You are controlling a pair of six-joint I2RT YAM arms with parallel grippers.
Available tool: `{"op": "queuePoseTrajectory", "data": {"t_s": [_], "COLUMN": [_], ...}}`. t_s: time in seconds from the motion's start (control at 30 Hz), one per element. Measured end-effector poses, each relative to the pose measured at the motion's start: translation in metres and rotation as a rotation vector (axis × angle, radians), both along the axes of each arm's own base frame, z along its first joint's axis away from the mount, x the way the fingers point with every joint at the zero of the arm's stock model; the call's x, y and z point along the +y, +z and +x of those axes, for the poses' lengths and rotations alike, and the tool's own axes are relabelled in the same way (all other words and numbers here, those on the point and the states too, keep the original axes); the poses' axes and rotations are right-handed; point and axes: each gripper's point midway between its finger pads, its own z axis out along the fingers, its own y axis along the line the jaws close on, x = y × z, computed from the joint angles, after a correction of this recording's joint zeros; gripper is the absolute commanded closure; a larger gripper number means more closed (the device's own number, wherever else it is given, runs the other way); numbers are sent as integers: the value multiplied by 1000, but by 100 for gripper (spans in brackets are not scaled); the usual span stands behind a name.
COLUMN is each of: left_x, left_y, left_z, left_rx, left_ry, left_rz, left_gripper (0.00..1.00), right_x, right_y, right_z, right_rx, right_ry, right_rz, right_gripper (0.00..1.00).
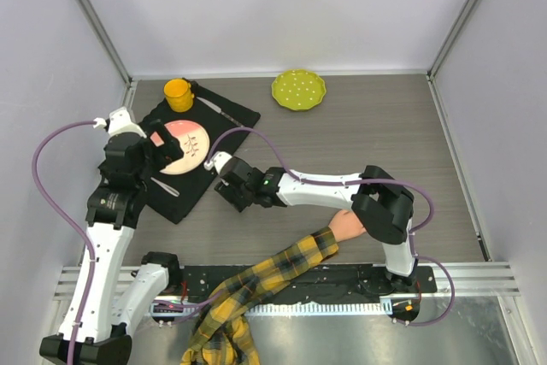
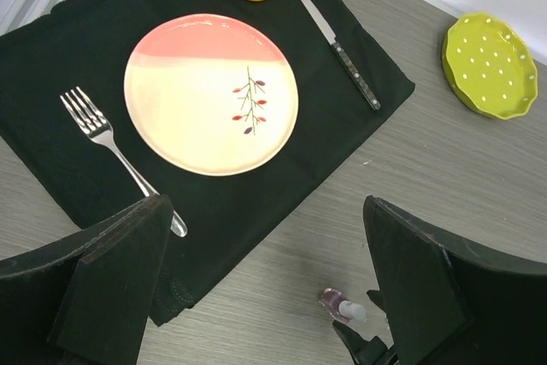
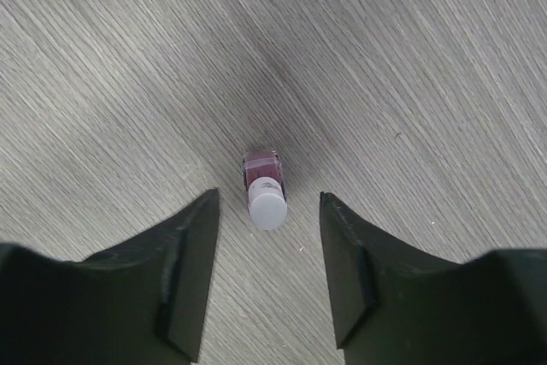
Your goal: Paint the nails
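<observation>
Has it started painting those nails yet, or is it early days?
Early. Nothing looks done: the small purple, pale-capped polish bottle is unopened. In hand: the open right gripper straddles it without touching. Left: uncapping, then painting nails on the pale plaid-sleeved mannequin hand. The left gripper hovers open.

The mannequin hand, pale pink-beige, lay flat at about five o'clock in the overhead view, pointing toward two o'clock. Its yellow-and-black plaid sleeve trailed off toward seven o'clock. The fingertips were covered, so the nails could not be made out.
</observation>
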Motion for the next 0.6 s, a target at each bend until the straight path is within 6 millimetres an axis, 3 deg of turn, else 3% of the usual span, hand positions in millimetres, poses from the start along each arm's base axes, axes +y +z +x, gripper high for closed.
{"op": "queuePoseTrajectory", "data": {"t_s": [0.17, 0.27, 0.43, 0.53, 0.6], "left_x": [-1, -2, -6, -10, -15], "left_y": [0, 0, 0, -2, -2], "left_z": [0, 0, 1, 2, 4], "left_rx": [2, 2, 1, 6, 7], "left_ry": [-4, -9, -32, -53, -78], "left_rz": [-1, -4, -14, -22, -32], "left_gripper": [0, 0, 0, 0, 0], "right_x": [3, 3, -11, -35, -60], "right_y": [14, 46, 145, 200, 225], "right_z": [1, 1, 6, 14, 21], "right_rx": [-2, -23, -140, -222, -264], "right_ry": [-9, -23, -74, -147, -212], "right_rz": [23, 82, 263, 361, 411], "right_gripper": [26, 21, 18, 18, 17]}}
